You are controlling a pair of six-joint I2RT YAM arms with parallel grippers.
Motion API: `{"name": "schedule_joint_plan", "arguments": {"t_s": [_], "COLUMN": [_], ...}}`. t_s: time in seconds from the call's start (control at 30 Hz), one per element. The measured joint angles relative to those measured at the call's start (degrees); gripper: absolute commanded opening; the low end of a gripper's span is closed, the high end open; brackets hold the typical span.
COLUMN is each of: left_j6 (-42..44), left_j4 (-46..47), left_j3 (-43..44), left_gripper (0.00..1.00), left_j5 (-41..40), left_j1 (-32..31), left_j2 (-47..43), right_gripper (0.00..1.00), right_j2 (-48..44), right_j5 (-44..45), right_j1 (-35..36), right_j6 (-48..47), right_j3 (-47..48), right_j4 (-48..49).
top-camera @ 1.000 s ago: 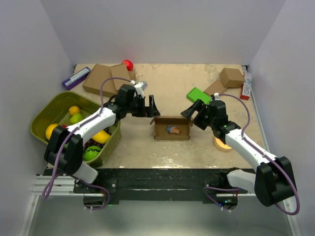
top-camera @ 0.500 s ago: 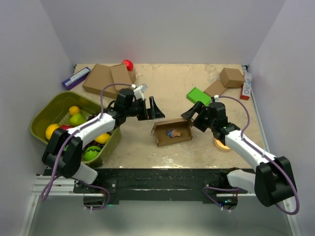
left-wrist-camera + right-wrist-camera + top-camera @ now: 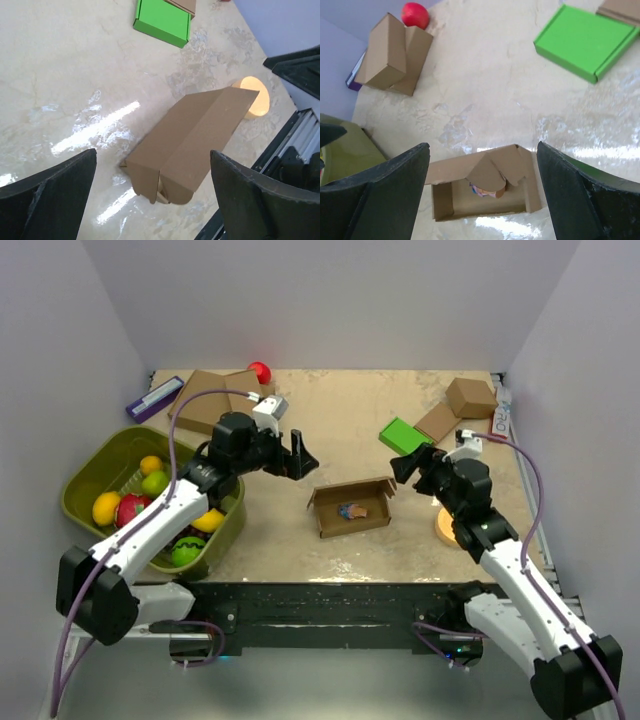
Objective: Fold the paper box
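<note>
The paper box (image 3: 350, 508) lies slightly skewed in the middle of the table, its top open and a rear flap leaning over a small coloured thing inside. My left gripper (image 3: 302, 457) hovers open up and to the left of it, touching nothing. In the left wrist view the paper box (image 3: 192, 142) shows its closed brown back between the wide-apart fingers (image 3: 50, 200). My right gripper (image 3: 410, 466) is open and apart from the box's right end. From the right wrist, the paper box (image 3: 485, 185) lies below the open gripper (image 3: 482, 192).
A flat green box (image 3: 404, 433) lies behind the right gripper. Stacked brown boxes (image 3: 215, 400) and a red ball (image 3: 259, 371) sit far left, a small brown box (image 3: 470, 397) far right. An olive bin (image 3: 100, 455) of fruit stands left; an orange disc (image 3: 448, 530) lies under the right arm.
Both grippers have drawn back from the box's ends, the left one up and left, the right one to the right. The box was turned slightly and now sits free.
</note>
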Motion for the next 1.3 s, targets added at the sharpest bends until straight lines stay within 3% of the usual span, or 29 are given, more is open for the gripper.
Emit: {"name": "schedule_joint_plan", "arguments": {"t_s": [0.27, 0.57, 1.03, 1.23, 1.3], "left_j6": [7.74, 7.91, 7.63, 7.43, 7.21], "left_j4": [-4.07, -5.40, -4.59, -3.45, -3.08], "left_j3": [-5.46, -8.39, -8.70, -9.77, -10.08], "left_gripper": [0.99, 0.98, 0.73, 0.50, 0.35], "left_j5": [-7.98, -16.31, -23.32, -24.17, -24.22], "left_j1": [-7.72, -14.34, -16.61, -16.68, -16.68], "left_j2": [-7.26, -5.75, 0.61, 1.44, 1.46], "right_gripper": [0.92, 0.88, 0.70, 0.54, 0.47], "right_j2": [-7.85, -2.64, 11.43, 14.03, 14.38], "right_j5": [-3.45, -3.02, 2.05, 2.84, 2.89], "right_j1": [0.20, 3.56, 7.80, 8.48, 8.81], "right_j6": [-9.40, -15.15, -18.53, -19.23, -19.34], "right_j3": [-6.56, -7.32, -6.36, -6.23, -6.23], "right_j4": [3.10, 2.58, 7.06, 9.29, 9.60]}}
